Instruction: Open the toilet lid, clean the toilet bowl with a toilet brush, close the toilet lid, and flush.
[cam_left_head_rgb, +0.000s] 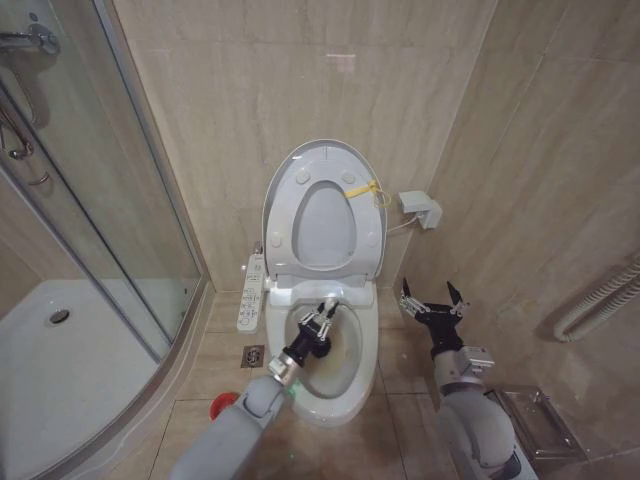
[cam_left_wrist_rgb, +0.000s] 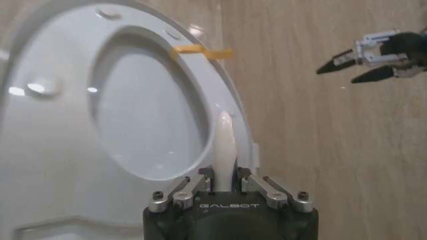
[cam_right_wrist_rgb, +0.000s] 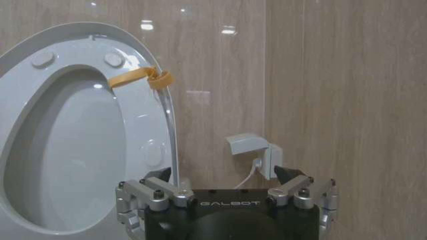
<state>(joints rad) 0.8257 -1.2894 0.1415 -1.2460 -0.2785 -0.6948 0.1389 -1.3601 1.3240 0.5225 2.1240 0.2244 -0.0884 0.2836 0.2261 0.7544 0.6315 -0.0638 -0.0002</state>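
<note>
Over the toilet bowl (cam_left_head_rgb: 335, 385), lid (cam_left_head_rgb: 290, 185) already raised at twelve o'clock, the left gripper (cam_left_head_rgb: 322, 318) clamps the toilet brush (cam_left_wrist_rgb: 225, 150) mid-scrub; right gripper (cam_left_head_rgb: 432, 297) waits splayed, empty; closing and flushing remain.

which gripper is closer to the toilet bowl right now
Left. The left gripper hangs over the toilet bowl, holding the toilet brush; the right gripper hovers open beside the bowl, off to its right.

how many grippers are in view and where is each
2. The left gripper is over the toilet bowl, shut on the toilet brush handle. The right gripper hangs open beside the bowl, near the right wall.
</note>
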